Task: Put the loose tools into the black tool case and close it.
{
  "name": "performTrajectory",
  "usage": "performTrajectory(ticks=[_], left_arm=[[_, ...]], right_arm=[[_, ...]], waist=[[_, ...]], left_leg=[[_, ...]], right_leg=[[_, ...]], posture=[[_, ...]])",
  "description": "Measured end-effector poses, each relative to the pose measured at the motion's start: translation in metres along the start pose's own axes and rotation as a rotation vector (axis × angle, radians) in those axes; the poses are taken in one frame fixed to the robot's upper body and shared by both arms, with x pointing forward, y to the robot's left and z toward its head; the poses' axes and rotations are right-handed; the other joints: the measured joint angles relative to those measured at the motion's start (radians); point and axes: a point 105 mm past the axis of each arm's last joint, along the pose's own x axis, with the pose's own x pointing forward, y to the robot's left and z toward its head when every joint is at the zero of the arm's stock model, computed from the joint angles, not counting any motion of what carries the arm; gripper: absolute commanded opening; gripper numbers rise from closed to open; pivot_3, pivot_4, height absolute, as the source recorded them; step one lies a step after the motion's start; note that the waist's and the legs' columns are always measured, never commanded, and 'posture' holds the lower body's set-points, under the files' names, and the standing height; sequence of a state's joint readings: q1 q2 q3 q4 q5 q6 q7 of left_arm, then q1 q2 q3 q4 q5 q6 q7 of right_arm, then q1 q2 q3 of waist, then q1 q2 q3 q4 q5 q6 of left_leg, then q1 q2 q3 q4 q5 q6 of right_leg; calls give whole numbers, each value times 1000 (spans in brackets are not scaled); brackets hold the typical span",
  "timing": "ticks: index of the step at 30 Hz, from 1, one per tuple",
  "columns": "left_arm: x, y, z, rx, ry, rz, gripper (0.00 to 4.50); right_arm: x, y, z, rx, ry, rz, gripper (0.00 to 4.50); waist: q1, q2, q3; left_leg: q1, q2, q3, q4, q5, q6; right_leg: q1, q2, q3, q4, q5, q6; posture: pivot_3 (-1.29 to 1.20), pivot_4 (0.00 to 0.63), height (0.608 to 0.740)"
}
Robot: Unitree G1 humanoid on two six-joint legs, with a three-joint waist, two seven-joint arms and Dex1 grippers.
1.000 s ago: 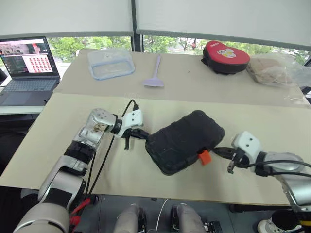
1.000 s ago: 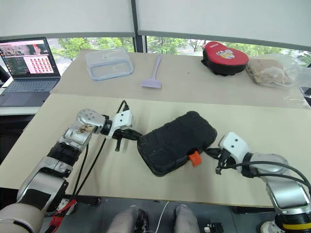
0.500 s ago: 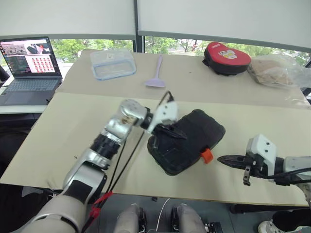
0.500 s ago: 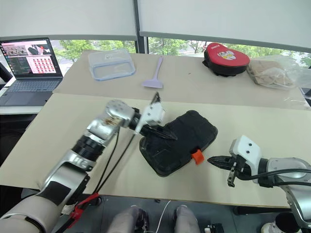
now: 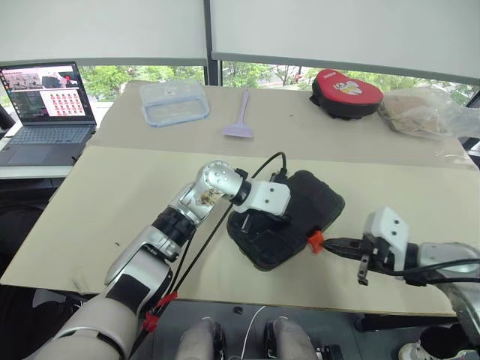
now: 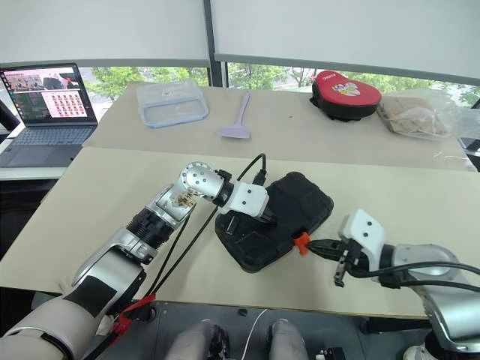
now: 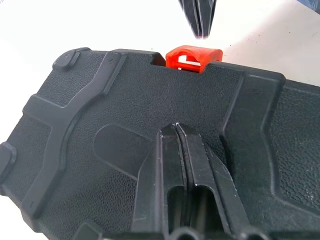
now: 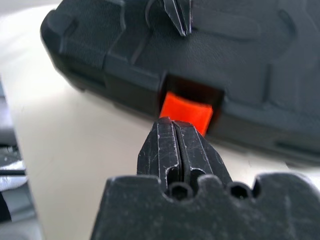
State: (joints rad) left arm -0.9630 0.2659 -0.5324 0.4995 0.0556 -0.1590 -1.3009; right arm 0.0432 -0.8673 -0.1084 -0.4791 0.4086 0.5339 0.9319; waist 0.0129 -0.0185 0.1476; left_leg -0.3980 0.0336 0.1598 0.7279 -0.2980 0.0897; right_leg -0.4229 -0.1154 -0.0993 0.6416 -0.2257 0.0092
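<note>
1. The black tool case (image 5: 289, 225) lies closed on the beige table (image 5: 112, 195), near the front edge, set at a slant with its orange latch (image 5: 316, 241) facing the right arm.
2. The left gripper (image 7: 176, 131) sits over the case lid, its two black fingers pressed together, tips resting on the textured top.
3. The right gripper (image 8: 172, 125) comes in low from the right, fingers also pinched tight together, tips right at the orange latch; whether they actually touch it I can't tell.
4. In the left wrist view, the right gripper's tips show just beyond the latch.
5. At the back of the table: a clear lidded box (image 5: 174, 101), a lilac scraper (image 5: 240, 116), a red-and-black pouch (image 5: 346, 92).
6. A laptop (image 5: 41, 105) stands open off to the left.
</note>
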Motion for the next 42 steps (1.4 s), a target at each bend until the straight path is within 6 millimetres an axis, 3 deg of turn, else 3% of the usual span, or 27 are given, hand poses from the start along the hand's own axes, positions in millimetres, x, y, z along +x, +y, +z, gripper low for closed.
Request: performTrajectory(ticks=[7, 15, 17, 19, 21, 24, 33, 42], left_arm=[[1, 2, -1, -16, -6, 8, 91], [3, 4, 0, -24, -13, 15, 91], [3, 4, 0, -24, -15, 16, 91], [2, 5, -2, -32, -10, 20, 91], [1, 5, -5, -34, -5, 22, 91], [2, 5, -4, -30, -6, 24, 91], [3, 6, -3, -30, -11, 24, 91], [3, 6, -4, -31, -9, 28, 91]], right_arm=[[19, -1, -28, 29, 99, -25, 0], [19, 0, -33, 52, 96, -54, 0], [7, 8, -26, 89, 60, -12, 0], [-10, 12, -5, 97, -3, 43, 0], [-23, 6, 17, 85, -70, 37, 0], [-24, -5, 28, 82, -105, -5, 0], [3, -15, 11, 97, -17, -33, 0], [-8, -8, -2, 95, 35, -17, 0]], waist=[[0, 0, -1], [3, 0, -1], [7, 1, -2], [4, 1, -2], [0, -2, -4], [-1, -2, -5], [0, -2, -5], [1, -2, -6]], left_leg=[[0, 0, 0, 0, 0, 0], [-1, 0, 0, 0, 0, 0], [-2, 0, 0, 0, -1, 1], [-1, 0, 0, 1, -1, 2], [0, 0, 0, 0, -3, 5], [-1, 0, -1, 0, -5, 8], [-2, 0, -1, 1, -1, 3], [-2, 0, -1, 0, -2, 3]], right_leg=[[0, 0, 0, 0, 0, 0], [0, 0, -1, 0, 0, 0], [-1, -1, 0, 0, 0, 1], [0, 0, 0, -1, 1, 1], [1, 0, 0, -2, 3, 1], [0, -1, -1, -3, 3, 0], [-1, -1, -1, -3, 3, 0], [0, -1, -1, -3, 3, 1]], posture=[[0, 150, 731], [0, 150, 731], [0, 150, 731], [0, 150, 731], [0, 150, 731], [0, 150, 731], [0, 150, 731], [0, 150, 731]])
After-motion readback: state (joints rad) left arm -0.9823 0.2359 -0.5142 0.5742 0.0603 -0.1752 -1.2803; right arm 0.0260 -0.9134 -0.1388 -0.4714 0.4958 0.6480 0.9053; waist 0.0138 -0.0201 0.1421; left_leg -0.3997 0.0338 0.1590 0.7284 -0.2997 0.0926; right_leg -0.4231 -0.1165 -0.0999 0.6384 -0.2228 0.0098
